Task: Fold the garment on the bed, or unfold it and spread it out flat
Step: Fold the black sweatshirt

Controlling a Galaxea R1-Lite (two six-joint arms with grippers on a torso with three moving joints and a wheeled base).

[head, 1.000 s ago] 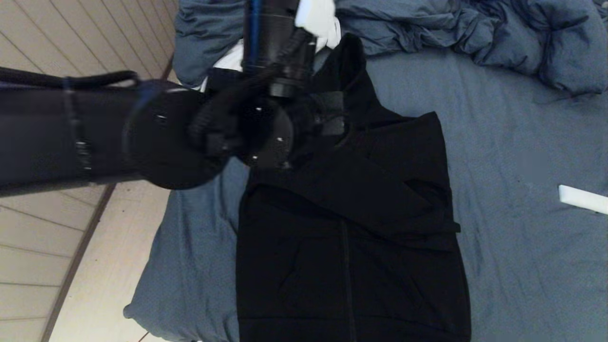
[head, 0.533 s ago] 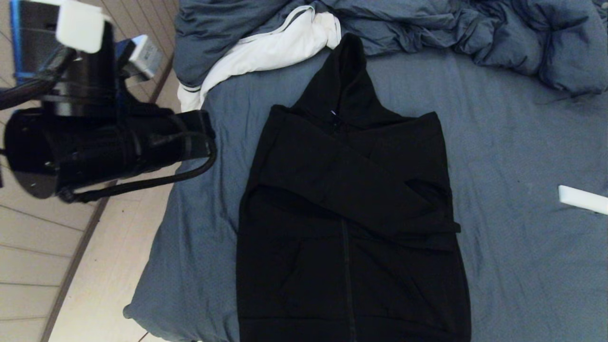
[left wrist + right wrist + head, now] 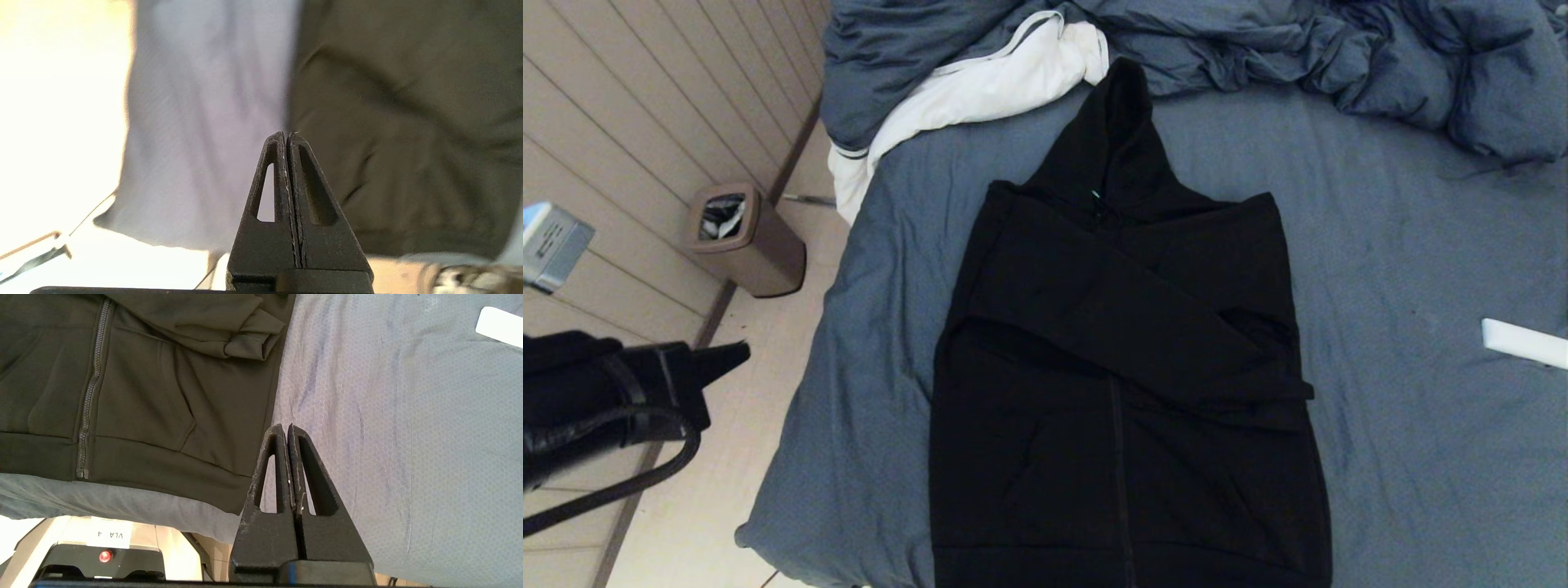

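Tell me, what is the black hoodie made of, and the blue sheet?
The hoodie looks like soft, matte knit cotton fleece: thick folds, ribbed hem. Its zipper could be plastic or metal. The sheet looks like thin woven fabric with a fine honeycomb texture and small wrinkles.

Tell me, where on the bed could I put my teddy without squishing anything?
Bare sheet lies on the bed between the black hoodie and the small white thing, below the rumpled duvet. A narrower strip runs between the hoodie and the bed's left edge. The top is crowded with duvet.
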